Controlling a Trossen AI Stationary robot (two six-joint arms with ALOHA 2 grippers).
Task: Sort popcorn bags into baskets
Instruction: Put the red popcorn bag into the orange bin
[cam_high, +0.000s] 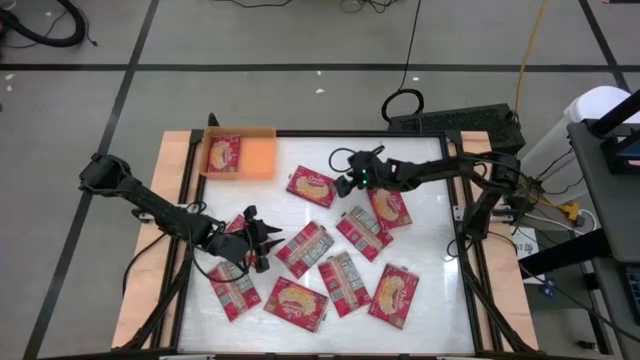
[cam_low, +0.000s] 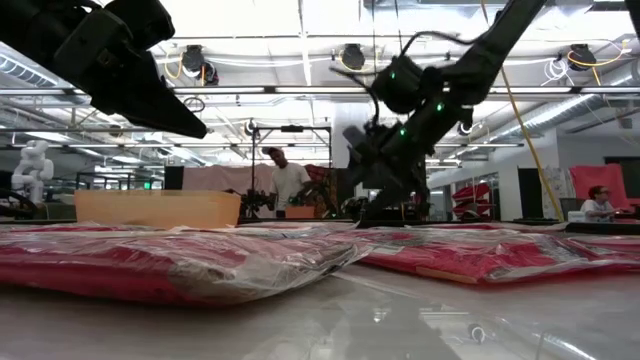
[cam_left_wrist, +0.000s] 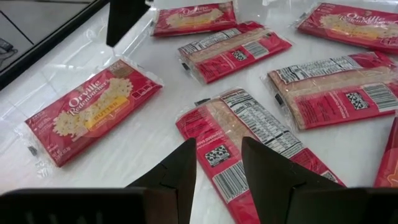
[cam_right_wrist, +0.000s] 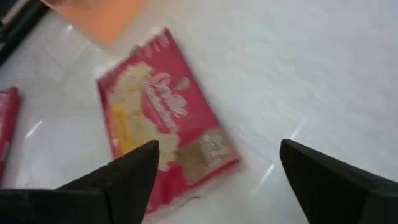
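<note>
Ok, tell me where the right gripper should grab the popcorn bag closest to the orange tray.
The bag lies flat on the white table, apart from the others. The open right gripper should probably come straight down and pinch across its narrow width near the middle, or catch the near short edge.

The white table (cam_high: 430, 290) carries scattered popcorn bags (cam_high: 311, 185) and an orange basket (cam_high: 258, 155).
</note>
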